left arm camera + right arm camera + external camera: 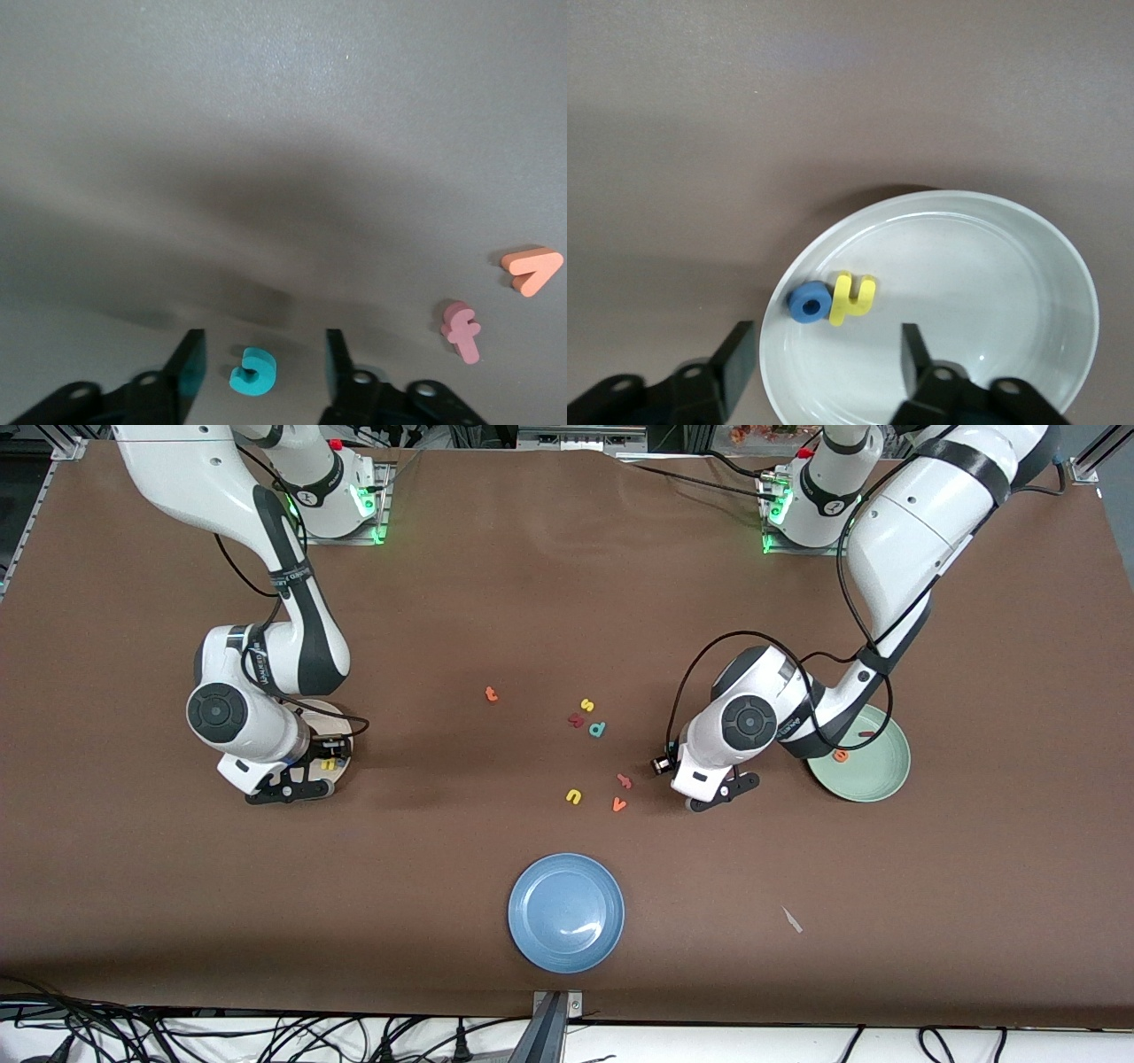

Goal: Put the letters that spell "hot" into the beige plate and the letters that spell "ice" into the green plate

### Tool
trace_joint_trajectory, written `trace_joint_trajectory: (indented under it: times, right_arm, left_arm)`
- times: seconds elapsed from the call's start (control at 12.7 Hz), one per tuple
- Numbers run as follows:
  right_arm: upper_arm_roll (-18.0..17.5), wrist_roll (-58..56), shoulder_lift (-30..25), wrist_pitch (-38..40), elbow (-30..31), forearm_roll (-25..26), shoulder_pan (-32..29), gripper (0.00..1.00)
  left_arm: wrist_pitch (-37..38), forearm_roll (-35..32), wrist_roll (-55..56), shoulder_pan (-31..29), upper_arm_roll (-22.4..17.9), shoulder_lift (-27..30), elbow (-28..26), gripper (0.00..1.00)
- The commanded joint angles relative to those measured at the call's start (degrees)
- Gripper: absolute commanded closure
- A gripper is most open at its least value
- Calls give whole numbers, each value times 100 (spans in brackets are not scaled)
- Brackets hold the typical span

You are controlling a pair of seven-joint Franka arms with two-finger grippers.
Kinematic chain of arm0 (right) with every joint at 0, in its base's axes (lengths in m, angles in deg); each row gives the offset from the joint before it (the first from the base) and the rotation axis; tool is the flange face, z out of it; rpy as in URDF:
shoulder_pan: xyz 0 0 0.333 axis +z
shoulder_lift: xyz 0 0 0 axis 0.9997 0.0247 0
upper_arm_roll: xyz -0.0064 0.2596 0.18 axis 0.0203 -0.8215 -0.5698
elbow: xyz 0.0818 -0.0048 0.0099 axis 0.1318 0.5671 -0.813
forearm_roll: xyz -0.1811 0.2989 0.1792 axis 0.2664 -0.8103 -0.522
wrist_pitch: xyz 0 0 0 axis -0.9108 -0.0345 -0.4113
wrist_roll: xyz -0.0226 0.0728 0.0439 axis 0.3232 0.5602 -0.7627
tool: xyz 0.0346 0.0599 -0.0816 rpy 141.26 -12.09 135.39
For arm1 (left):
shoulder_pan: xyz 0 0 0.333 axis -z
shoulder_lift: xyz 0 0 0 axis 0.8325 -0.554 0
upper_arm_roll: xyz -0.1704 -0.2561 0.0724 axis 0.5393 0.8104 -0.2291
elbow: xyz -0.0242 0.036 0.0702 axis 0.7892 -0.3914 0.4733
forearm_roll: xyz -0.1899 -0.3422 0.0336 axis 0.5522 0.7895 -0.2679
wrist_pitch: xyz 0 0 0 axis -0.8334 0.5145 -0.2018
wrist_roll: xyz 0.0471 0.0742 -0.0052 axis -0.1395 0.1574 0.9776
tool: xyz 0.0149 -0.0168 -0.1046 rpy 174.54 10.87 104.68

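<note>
The teal c [252, 372] lies flat on the brown table between the fingers [188, 367] of my left gripper [261, 365], which is open and touches neither side of it. In the front view that gripper [713, 799] is low over the table beside the green plate [877, 779], and it hides the c. An orange e [841, 755] and a dark red i [866, 734] lie in that plate. My right gripper [824, 350] hangs open and empty over the rim of the beige plate [966, 274], which holds the blue o [808, 305] and yellow h [852, 298]. The orange t [491, 693] lies on the table mid-way between the arms.
A pink f [461, 330] and an orange v [532, 270] lie close to my left gripper. A yellow u [573, 796], yellow s [586, 705], teal d [597, 730] and a dark red letter [576, 720] are scattered nearby. A blue plate [566, 911] sits nearest the front camera.
</note>
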Motion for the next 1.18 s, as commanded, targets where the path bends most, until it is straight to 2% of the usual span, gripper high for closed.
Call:
trace_joint_trajectory:
  times: [0.0,0.08,0.24,0.39,0.55,0.71,0.94,1.1]
  right_arm:
    - [-166,532,-151,21,77,-350,40,12]
    - [-455,1050,-169,30,77,-387,57,8]
    - [-965,2087,-178,-58,69,-379,92,8]
    - [-1204,2862,-161,-303,77,-370,320,8]
    - [-1214,3819,-91,-575,103,-361,925,8]
    - [-1205,4471,-11,-900,226,-335,1365,8]
    - [-1205,4799,33,-1455,569,-326,1657,8]
    - [-1205,4799,33,-1464,596,-326,1710,8]
  left_arm:
    - [20,-206,112,111,-13,-56,-3,44]
    - [29,-206,104,111,-13,-47,-39,45]
    - [20,-328,68,102,-13,-3,-196,45]
    - [20,-452,86,102,-13,-3,-267,47]
    - [20,-452,112,102,-5,-3,-267,52]
    - [29,-452,112,111,-5,-3,-267,63]
    - [55,-452,78,102,-5,6,-267,88]
    - [117,-452,25,32,22,67,-267,98]
